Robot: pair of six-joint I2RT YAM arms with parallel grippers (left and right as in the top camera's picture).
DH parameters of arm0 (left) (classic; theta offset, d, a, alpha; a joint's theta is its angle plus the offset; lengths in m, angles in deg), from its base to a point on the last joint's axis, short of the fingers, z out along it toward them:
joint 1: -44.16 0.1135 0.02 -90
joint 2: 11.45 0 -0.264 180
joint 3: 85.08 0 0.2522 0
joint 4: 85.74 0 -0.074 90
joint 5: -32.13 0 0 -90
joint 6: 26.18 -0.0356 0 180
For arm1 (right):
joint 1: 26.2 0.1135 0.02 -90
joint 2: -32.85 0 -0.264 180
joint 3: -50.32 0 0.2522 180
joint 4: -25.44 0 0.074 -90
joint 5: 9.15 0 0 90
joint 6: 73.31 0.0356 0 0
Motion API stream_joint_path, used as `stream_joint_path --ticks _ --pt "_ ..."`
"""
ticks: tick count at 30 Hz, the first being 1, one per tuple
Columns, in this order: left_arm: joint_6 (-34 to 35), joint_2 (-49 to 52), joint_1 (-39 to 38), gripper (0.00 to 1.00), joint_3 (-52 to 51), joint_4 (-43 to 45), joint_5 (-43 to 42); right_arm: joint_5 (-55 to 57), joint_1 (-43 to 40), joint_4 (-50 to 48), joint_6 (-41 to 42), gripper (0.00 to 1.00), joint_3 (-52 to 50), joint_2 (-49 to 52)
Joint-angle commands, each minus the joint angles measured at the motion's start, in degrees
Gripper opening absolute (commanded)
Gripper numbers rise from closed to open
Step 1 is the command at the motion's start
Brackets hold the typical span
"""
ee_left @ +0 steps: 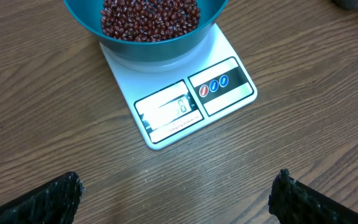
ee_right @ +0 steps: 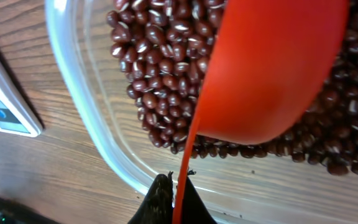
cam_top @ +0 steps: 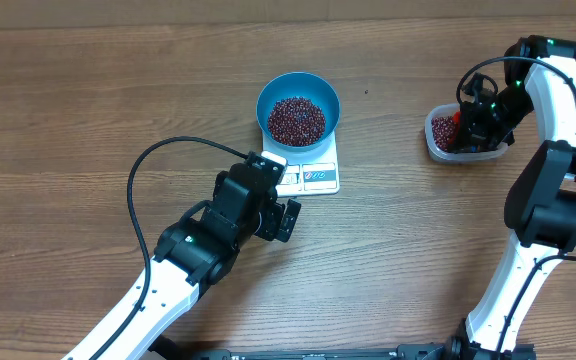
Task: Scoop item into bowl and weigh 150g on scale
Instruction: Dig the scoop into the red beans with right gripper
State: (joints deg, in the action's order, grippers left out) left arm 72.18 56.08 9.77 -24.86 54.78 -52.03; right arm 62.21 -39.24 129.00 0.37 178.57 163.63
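Observation:
The blue bowl [cam_top: 298, 105] stands on the white scale [cam_top: 313, 175] and holds a layer of dark red beans [cam_top: 297, 119]. In the left wrist view the bowl [ee_left: 148, 43] sits above the scale's display [ee_left: 169, 112]. My left gripper [cam_top: 278, 205] hovers open just in front of the scale, fingers [ee_left: 48, 202] wide apart over bare wood. At the right, my right gripper [ee_right: 178, 193] is shut on the handle of a red scoop [ee_right: 269, 68], whose cup lies among the beans [ee_right: 160, 68] in the clear container [cam_top: 458, 135].
The scale's corner [ee_right: 5, 106] shows at the left edge of the right wrist view. A black cable [cam_top: 143, 170] loops over the table left of the left arm. Bare wood surrounds the scale and container.

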Motion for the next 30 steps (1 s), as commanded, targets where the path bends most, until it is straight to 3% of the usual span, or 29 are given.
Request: stream_joint_path --ticks 1,25,30 --pt "-0.66 0.33 0.35 1.0 0.31 0.02 0.7 -4.02 0.81 0.2 -2.23 0.04 0.2 1.11" --pt "-0.66 0.33 0.35 1.0 0.31 0.02 0.7 -13.51 -4.81 2.91 -5.29 0.04 0.22 1.11" --pt "-0.66 0.35 0.35 1.0 0.31 0.02 0.7 -18.4 -7.23 4.68 -10.47 0.04 0.2 1.11"
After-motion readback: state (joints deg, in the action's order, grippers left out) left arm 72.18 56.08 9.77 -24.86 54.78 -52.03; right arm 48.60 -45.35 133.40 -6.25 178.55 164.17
